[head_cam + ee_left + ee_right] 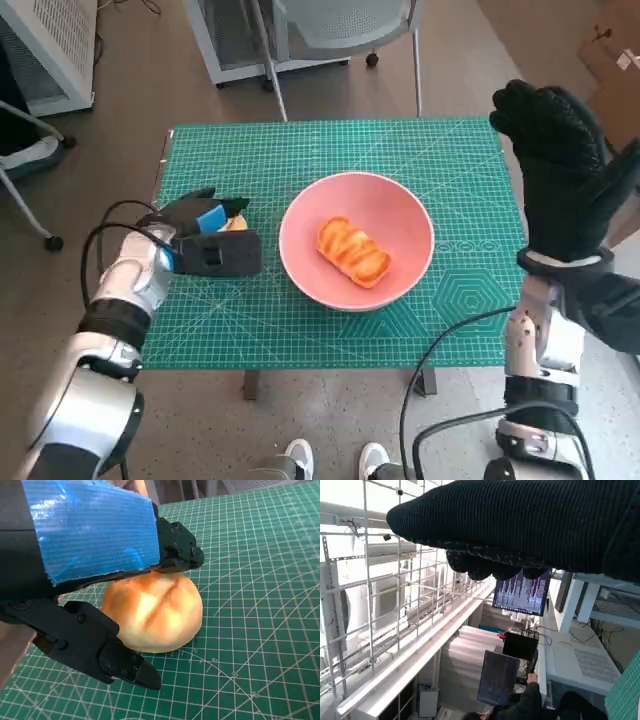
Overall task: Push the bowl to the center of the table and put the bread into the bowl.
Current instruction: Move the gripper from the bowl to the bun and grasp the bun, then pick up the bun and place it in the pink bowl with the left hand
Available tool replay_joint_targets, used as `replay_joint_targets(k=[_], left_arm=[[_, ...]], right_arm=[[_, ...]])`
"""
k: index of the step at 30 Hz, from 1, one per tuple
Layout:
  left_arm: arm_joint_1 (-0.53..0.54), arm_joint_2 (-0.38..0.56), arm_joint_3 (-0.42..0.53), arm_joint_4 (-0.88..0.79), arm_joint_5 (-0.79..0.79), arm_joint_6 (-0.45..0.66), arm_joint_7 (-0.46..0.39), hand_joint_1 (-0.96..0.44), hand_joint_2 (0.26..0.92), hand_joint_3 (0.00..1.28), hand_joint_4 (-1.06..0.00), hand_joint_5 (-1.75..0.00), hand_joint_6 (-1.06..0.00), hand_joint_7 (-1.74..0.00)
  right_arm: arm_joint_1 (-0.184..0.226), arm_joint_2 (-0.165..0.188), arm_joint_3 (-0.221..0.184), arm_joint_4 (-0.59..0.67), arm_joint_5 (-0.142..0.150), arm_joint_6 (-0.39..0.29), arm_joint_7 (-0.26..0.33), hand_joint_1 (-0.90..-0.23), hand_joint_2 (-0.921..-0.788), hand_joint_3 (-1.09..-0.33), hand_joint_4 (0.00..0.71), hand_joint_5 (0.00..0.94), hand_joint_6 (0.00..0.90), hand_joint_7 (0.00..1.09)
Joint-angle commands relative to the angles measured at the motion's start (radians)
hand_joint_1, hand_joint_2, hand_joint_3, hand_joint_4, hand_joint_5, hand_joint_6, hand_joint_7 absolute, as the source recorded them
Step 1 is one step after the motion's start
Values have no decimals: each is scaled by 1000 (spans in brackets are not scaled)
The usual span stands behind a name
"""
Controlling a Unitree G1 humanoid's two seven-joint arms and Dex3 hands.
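Round bun (pixel 152 612) under left robot hand (pixel 95 555)

The left hand (pixel 205 238) hides nearly all of the bun (pixel 236 222) under it in the head view. The right hand's (pixel 530 527) fingers show plainly in its wrist view, close to the camera.

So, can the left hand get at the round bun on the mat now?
Probably yes: the left hand is already around the round bun, fingers on two sides, and nothing stands between them.
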Motion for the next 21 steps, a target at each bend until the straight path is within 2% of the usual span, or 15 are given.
replay_joint_targets(k=[1,2,3,4,5,6,7,8,12,21], left_arm=[[-21,-8,-40,51,37,6,46,35,876,29,-453,-36,-609,-66],[-21,-6,-45,56,41,4,52,41,890,34,-550,-70,-650,-77],[-21,-1,-55,58,50,1,64,44,895,35,-585,-82,-665,-81],[-22,3,-62,60,57,-2,73,158,904,67,-599,-514,-722,-109],[-22,8,-69,60,64,-6,84,230,910,95,-600,-800,-758,-129],[-22,14,-73,59,69,-12,98,185,912,98,-618,-896,-716,-324],[-23,18,-76,59,70,-16,106,119,915,105,-633,-1050,-665,-599],[-23,23,-77,56,71,-22,120,76,917,109,-642,-1148,-632,-775],[-25,34,-75,49,71,-35,145,17,918,98,-622,-1271,-650,-1012],[-48,72,-34,-36,36,-71,133,2,921,87,-623,-1221,-649,-1152]], right_arm=[[27,-1,1,-10,-7,2,-10,-559,-921,-582,393,1,459,8],[28,0,1,-11,-7,3,-11,-559,-921,-582,393,1,460,9],[29,0,1,-14,-7,4,-11,-559,-921,-582,393,1,460,9],[31,0,1,-17,-6,6,-12,-562,-921,-582,393,1,460,9],[33,0,1,-20,-7,6,-13,-563,-921,-582,393,1,461,9],[35,1,1,-23,-7,6,-13,-564,-921,-582,393,1,461,9],[36,1,2,-25,-7,7,-14,-566,-921,-581,394,1,460,9],[37,1,1,-26,-5,7,-13,-568,-921,-581,395,2,460,8],[38,2,1,-27,-2,8,-13,-574,-921,-579,396,2,460,8],[33,11,7,-15,-3,1,-11,-578,-921,-578,400,3,459,7]])
